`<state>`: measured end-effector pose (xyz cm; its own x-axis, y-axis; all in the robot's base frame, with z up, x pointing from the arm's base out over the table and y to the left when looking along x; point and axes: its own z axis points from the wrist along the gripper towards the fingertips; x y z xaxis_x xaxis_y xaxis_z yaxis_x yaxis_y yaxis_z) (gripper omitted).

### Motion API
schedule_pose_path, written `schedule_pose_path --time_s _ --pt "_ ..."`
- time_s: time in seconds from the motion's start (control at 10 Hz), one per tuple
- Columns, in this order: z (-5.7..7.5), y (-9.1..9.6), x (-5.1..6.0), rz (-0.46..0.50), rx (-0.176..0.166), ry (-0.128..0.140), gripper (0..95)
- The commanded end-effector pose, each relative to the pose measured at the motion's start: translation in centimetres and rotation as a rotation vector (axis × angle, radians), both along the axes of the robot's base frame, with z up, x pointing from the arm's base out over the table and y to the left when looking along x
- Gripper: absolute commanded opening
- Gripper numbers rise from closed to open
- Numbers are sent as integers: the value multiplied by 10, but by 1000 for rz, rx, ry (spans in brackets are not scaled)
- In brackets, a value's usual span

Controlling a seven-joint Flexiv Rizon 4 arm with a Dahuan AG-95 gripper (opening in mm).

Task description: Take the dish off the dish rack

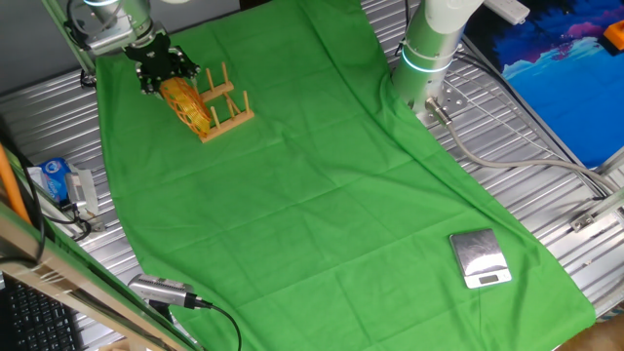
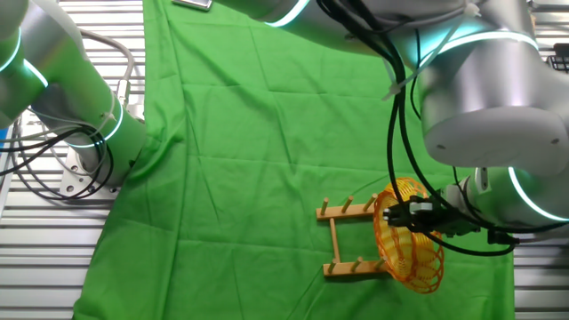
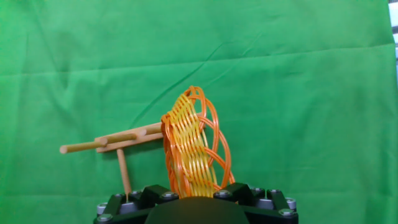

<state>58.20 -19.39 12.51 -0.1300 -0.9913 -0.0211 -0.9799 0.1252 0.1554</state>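
Orange wicker is at the lower centre of my hand view: the dish stands on edge at the end of the dish rack, my claw right at its rim; whether it is clamped I cannot tell. I'd lift straight up, clearing the pegs. I can read no writing anywhere on the desk.

No text, label or number is legible in any view.

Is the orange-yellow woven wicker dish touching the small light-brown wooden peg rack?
Touching. In the other fixed view the woven wicker dish stands on edge at the end of the wooden peg rack, its rim overlapping both rails.
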Motion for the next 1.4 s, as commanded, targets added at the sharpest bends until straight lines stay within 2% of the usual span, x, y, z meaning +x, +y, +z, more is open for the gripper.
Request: schedule_pose_path --time_s 0.1,1.4 --pt "0 0 0 -16 -6 2 380" --pt "1 -1 0 -33 5 16 380"
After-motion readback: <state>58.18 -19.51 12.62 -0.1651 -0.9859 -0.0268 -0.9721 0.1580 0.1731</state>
